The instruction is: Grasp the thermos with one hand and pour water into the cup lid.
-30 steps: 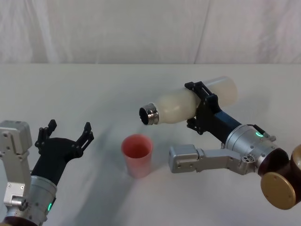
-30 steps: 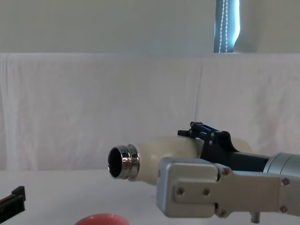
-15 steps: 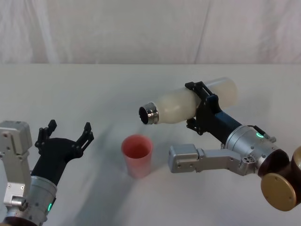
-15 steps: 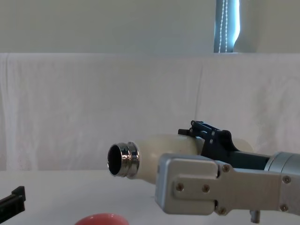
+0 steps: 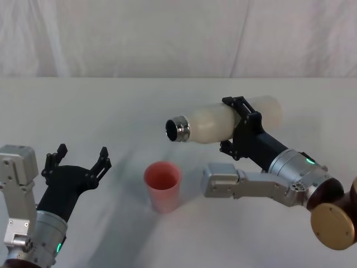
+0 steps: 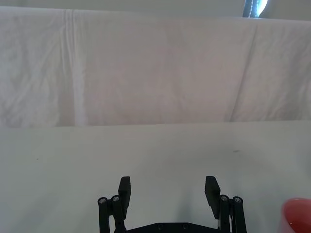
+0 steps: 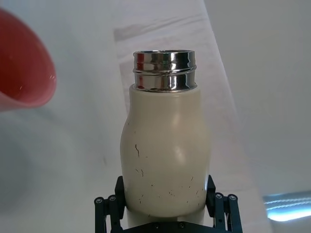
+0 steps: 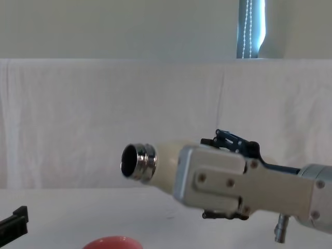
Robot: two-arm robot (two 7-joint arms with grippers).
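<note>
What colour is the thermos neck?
Shiny silver steel on the thermos; clearest in the right wrist view.

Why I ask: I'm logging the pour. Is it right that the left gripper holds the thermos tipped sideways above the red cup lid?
Not quite: the right gripper holds the thermos, as the head view shows. It is tipped sideways above the red cup lid. The left gripper sits open, apart.

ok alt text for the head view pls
The right gripper holds the cream thermos on its side above the white table, steel neck pointing toward the robot's left, above the coral cup lid. The left gripper hovers open nearby.
</note>
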